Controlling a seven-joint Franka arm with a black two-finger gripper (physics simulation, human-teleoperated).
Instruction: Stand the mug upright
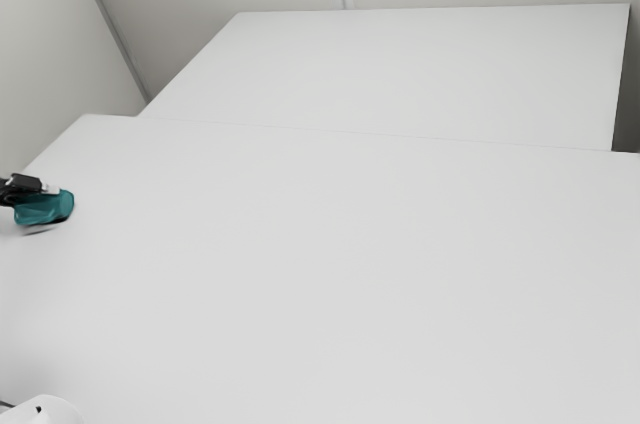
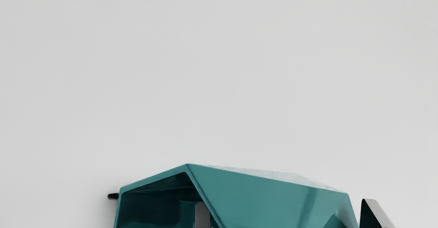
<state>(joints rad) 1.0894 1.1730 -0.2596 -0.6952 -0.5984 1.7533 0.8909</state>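
Note:
At the exterior view's left edge, the black gripper (image 1: 50, 189) is over the teal mug (image 1: 44, 210), which is tilted onto its side. A thin dark shadow lies just below the mug; whether it touches the table is unclear. In the wrist view the faceted mug (image 2: 270, 197) has its mouth turned to one side. The gripper (image 2: 289, 216) stands with its fingers wide apart: one finger (image 2: 202, 216) is inside the mouth, the other (image 2: 379, 214) outside beyond the base end, with a narrow gap to it. The mug's lower part is cut off.
A broad white table (image 1: 340, 264) extends toward the exterior view's right, with another white surface (image 1: 400, 69) behind it. Part of a rounded white object (image 1: 48, 412) stands at the lower left corner. A small black tip (image 2: 113, 196) pokes out beside the mug's rim.

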